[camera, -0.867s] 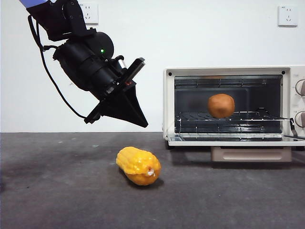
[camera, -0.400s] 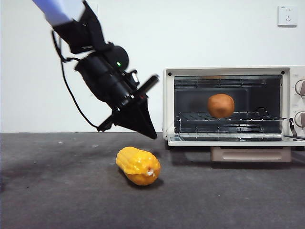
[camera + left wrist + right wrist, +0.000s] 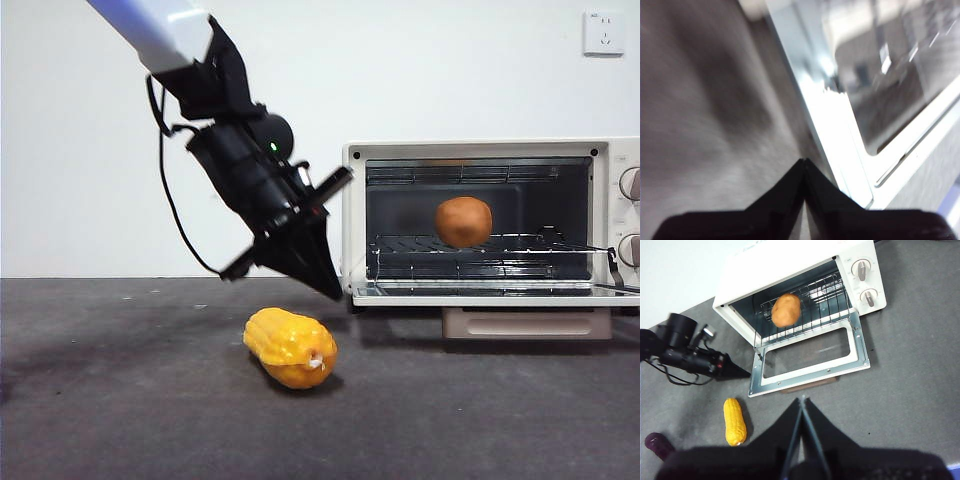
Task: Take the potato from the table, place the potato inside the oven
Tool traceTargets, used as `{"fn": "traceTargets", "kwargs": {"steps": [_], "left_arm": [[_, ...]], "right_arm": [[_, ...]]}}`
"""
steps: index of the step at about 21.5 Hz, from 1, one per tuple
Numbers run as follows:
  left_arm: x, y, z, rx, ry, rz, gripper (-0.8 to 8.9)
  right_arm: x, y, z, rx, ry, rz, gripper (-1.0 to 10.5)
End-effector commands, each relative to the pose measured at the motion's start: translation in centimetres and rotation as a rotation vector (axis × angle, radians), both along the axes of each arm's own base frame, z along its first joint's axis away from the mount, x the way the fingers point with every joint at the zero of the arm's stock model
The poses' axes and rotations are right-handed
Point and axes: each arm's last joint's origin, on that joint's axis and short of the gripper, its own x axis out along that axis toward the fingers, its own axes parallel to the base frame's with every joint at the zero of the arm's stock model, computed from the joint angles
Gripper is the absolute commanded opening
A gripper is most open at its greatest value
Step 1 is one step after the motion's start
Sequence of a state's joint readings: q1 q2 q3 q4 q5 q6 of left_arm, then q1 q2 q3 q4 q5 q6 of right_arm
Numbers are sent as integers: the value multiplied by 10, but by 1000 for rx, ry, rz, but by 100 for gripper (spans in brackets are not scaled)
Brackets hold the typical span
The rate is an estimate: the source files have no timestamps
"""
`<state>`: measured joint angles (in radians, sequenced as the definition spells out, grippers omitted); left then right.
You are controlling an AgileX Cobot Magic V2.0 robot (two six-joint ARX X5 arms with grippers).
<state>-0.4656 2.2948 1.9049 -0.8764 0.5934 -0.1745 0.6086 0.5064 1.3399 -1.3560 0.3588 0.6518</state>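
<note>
- I see the potato (image 3: pixel 464 221) sitting on the wire rack (image 3: pixel 480 246) inside the oven (image 3: pixel 490 225), whose door (image 3: pixel 810 362) lies folded down flat.
- My left tool (image 3: pixel 325 285) hangs above the desk (image 3: pixel 120 400), tip just beside the oven's left front corner; its jaws are pressed together, holding nothing.
- My right tool (image 3: pixel 802 402) waits high over the near side of the desk, jaws also closed and empty.
- A corn cob (image 3: pixel 290 347) lies on the desk, near and left of the oven, below the left tool and apart from it.
</note>
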Motion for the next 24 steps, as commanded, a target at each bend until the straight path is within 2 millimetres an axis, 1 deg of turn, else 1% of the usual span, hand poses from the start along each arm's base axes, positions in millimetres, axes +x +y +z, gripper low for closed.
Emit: {"fn": "traceTargets", "kwargs": {"steps": [1,5,9,13,18,24], "left_arm": [[-5,-10,-15,-17,36,-60,-8],[-8,-17,-18,-17,32,-78,-8],[-8,-18,-21,-30,53,-83,-8],[-6,-20,-25,-144,110,-89,-9],[1,-19,-22,-250,137,-66,-9],[10,-8,-18,-357,177,-55,-9]], "right_arm": [[-1,-1,-2,-4,19,-5,-12],[-1,-1,-2,-4,19,-4,-12],[-1,-1,-2,-1,21,-1,-12],[-1,-1,-2,-1,21,-1,-12],[-1,-1,-2,-1,21,-1,-12],[-1,0,-2,9,24,1,-12]]}}
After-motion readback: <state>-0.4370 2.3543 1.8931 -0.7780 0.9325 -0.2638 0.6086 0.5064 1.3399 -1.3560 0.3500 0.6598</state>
